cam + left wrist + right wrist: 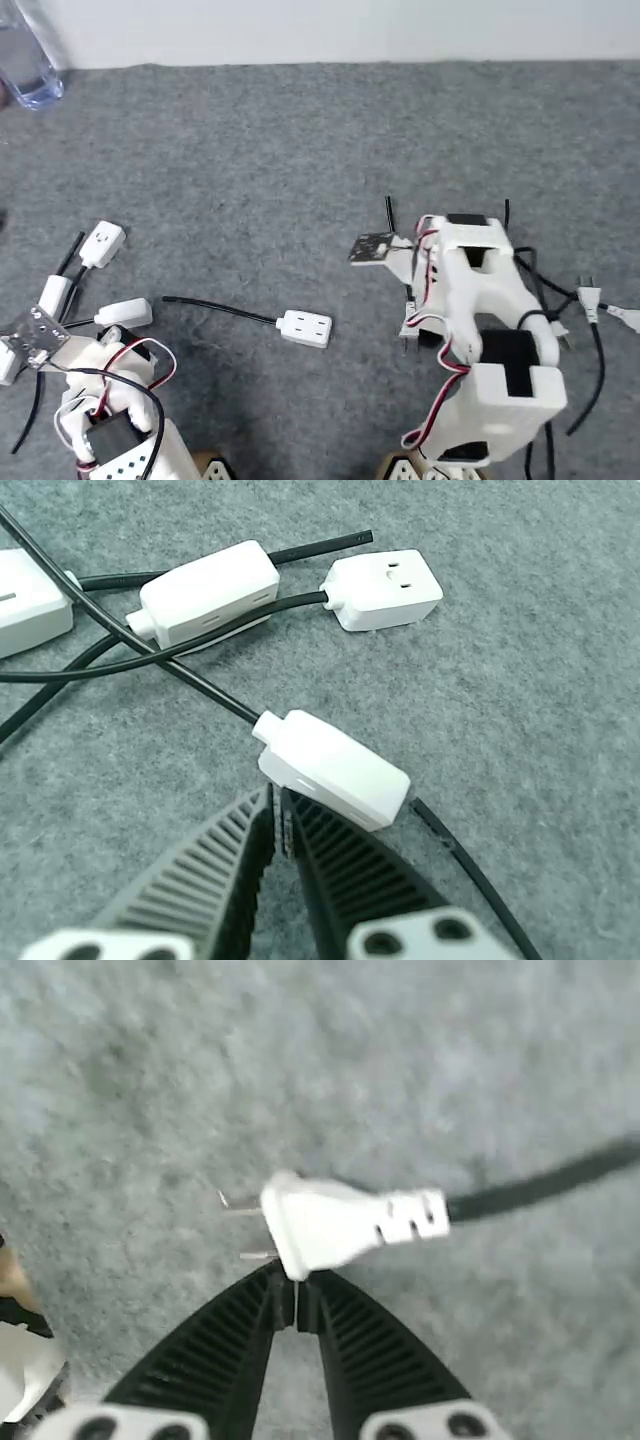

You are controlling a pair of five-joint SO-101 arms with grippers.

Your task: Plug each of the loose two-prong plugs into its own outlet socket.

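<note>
Left gripper (278, 800) and right gripper (296, 1295) both clenched, empty, over grey carpet (250, 150).
Lone outlet socket (305, 328) flat between the two arms. Well to its left, four more white sockets (101, 243) among black cords (200, 685), with the left gripper's tips just beside the nearest socket (335, 770). To its right, the right gripper's tips just at the body of a two-prong plug (330, 1225) — more plugs (590, 297) farther right, past the arm.

white arms (495, 300) with red-white wires (428, 262); black ribbed end effector fingers (355, 875).
</note>
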